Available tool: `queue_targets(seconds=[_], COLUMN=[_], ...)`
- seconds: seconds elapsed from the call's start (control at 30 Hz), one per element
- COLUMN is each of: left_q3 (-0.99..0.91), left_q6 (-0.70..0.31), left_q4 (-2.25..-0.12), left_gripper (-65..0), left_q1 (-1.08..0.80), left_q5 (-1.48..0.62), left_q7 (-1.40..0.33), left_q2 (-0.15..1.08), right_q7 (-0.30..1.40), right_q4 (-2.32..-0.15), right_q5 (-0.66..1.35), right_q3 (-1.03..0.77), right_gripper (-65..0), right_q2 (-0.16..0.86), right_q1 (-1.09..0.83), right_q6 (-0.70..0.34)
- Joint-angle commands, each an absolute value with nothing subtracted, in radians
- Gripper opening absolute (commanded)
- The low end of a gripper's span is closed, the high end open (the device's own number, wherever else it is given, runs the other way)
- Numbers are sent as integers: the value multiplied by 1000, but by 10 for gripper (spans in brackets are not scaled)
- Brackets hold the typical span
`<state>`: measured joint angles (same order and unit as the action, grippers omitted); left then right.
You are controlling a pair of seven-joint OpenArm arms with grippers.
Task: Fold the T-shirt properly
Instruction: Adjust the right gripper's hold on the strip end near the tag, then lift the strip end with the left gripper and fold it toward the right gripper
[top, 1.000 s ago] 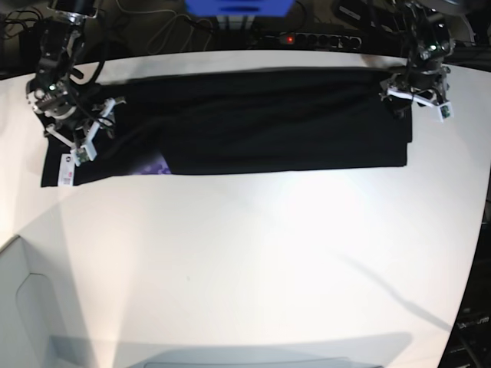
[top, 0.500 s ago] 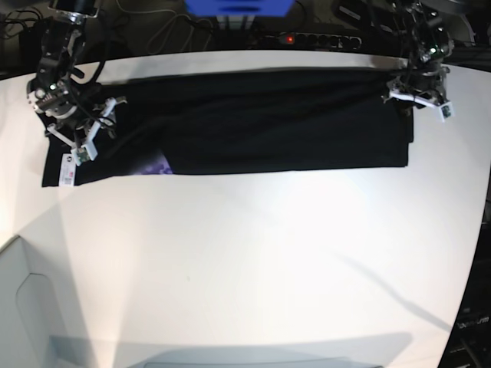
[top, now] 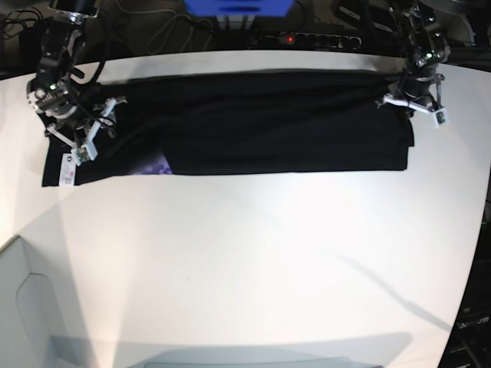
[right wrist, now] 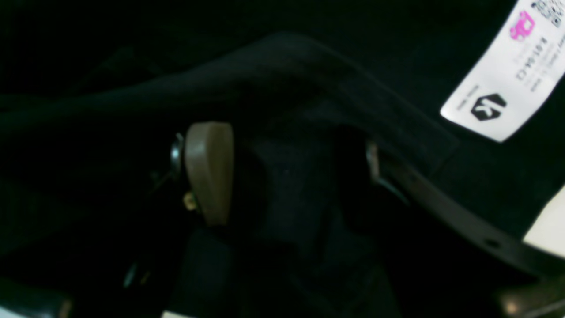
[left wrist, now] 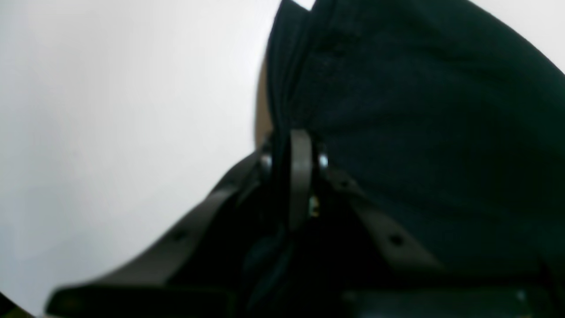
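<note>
Black cloth of the T-shirt (right wrist: 309, 79) fills nearly the whole frame, dim and hard to read. A raised fold runs from the left edge up over the middle and slopes down to the right. The right gripper (right wrist: 287, 176) stands with its jaws apart: a tan pad (right wrist: 209, 170) on the left, a dark finger (right wrist: 441, 212) on the right reaching toward the lower right corner. A bunch of cloth lies between them, though it seems not pinched; the darkness makes that uncertain. A white label (right wrist: 507, 75) with a pink mark and a black hexagon logo lies on the cloth at upper right. A sliver of pale table (right wrist: 547, 229) shows at the right edge.
</note>
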<state>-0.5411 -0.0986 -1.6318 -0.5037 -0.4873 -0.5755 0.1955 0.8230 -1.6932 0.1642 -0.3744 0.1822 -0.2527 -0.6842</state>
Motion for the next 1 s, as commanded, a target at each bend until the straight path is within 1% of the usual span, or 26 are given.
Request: queue_targets(seconds=[0.0,0.13,0.2,0.3,0.43,0.57,0.77,0.97], left_q3=[-538,-527,-486,-414,-317,-157,64,232], left_q6=[-99,-99,-99,-97,-97,-97,-96,-90], left_q4=[-1659,-1827,-1928,-2015,-2015,-2015,-2003,-1992], left_gripper=[-650,-650,-650,-650,-650,-650,-650,-650], left_q1=[-519,-570,-588,-605,-595,-579,-492,-387], left_q5=[-484,-484,-483,-476,-476,-476,-475,-473], left_q7=[-616,-611,-616,-611,-611,-608,-610,-621], left_q2=[193,186,186,186,186,196,197,199], right_q7=[832,832,832,832,832,832,832,831], right_q4=[-1705,-1705,-1705,-1707,-1707,-1707,-1707,-1705], right_q5=[162,162,162,162,162,162,162,162], right_q3=[-381,-383,-383,-383,-383,-383,-380,-380], right_gripper=[-277,-277,-277,-277,-277,-277,-277,-277], right_q2=[191,191,189,186,186,186,186,186], right_q1=[-252,-252,-252,-252,-252,-246,-245,-245], right_q6=[-698,-698,-698,-698,-698,-698,-698,-698])
